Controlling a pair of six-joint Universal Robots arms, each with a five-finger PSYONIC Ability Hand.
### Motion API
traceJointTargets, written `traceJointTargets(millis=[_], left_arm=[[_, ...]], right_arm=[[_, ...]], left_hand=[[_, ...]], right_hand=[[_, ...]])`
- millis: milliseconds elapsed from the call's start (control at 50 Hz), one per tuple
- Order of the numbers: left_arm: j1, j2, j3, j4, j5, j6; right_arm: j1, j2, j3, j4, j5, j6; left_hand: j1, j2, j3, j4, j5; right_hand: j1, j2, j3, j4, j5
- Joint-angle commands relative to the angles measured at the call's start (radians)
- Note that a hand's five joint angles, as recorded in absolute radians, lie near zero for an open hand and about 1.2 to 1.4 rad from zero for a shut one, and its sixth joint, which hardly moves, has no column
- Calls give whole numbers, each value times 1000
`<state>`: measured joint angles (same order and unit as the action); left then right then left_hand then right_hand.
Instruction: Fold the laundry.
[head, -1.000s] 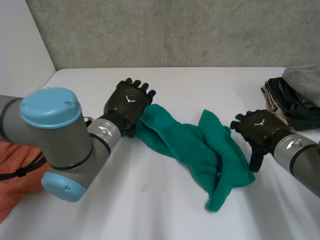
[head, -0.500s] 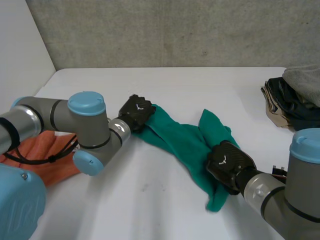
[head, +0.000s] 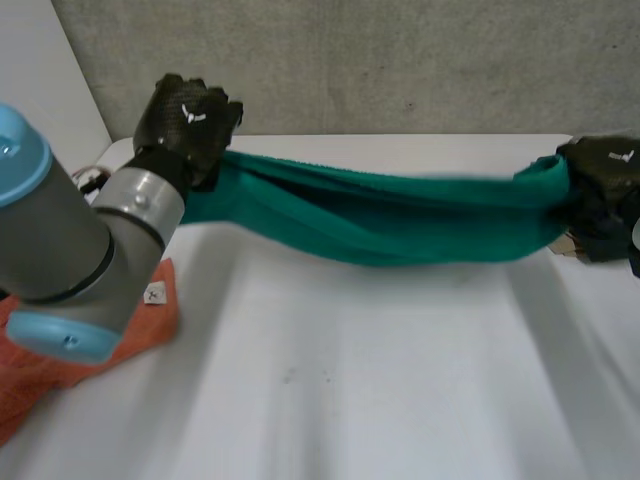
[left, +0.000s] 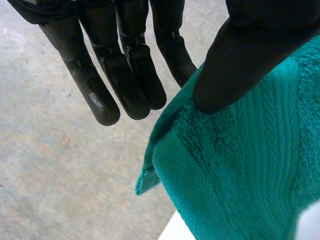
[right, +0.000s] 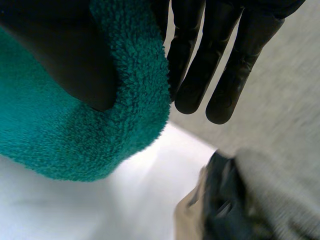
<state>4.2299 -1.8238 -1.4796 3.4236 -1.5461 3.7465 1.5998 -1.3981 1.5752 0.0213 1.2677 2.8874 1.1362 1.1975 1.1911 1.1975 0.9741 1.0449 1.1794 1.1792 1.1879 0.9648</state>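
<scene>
Left hand (head: 188, 118) at ten o'clock and right hand (head: 605, 185) at three o'clock each pinch an end of the green towel (head: 400, 215), stretched aloft; no fold looks made yet.

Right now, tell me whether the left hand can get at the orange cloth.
Probably not: the left hand is pinching one end of the green towel, raised, and the orange cloth lies under its own arm.

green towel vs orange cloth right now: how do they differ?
The green towel hangs stretched above the table; the orange cloth lies on it. The left hand and right hand each pinch an end of the green towel; nothing holds the orange cloth. Both are fabric.
</scene>
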Motion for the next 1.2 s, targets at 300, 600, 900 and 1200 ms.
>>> traceJointTargets(millis=[300, 600, 900, 1200], left_arm=[[-62, -252, -24, -63, -109, 7], [-28, -108, 1, -190, -118, 6], [73, -275, 202, -434, 70, -112], [67, -330, 251, -567, 63, -229]], right_arm=[[95, 292, -136, 141, 123, -335], [103, 105, -173, 144, 37, -756], [115, 313, -264, 400, -165, -1039], [115, 436, -279, 365, -131, -1093]], left_hand=[[-208, -270, -263, -270, -221], [-638, -699, -693, -699, -650], [-623, -685, -678, -685, -636], [-570, -632, -625, -632, -583]], right_hand=[[-71, -205, -205, -214, -165], [-870, -1005, -1005, -1013, -965], [-816, -951, -950, -959, -911], [351, 217, 217, 208, 257]])
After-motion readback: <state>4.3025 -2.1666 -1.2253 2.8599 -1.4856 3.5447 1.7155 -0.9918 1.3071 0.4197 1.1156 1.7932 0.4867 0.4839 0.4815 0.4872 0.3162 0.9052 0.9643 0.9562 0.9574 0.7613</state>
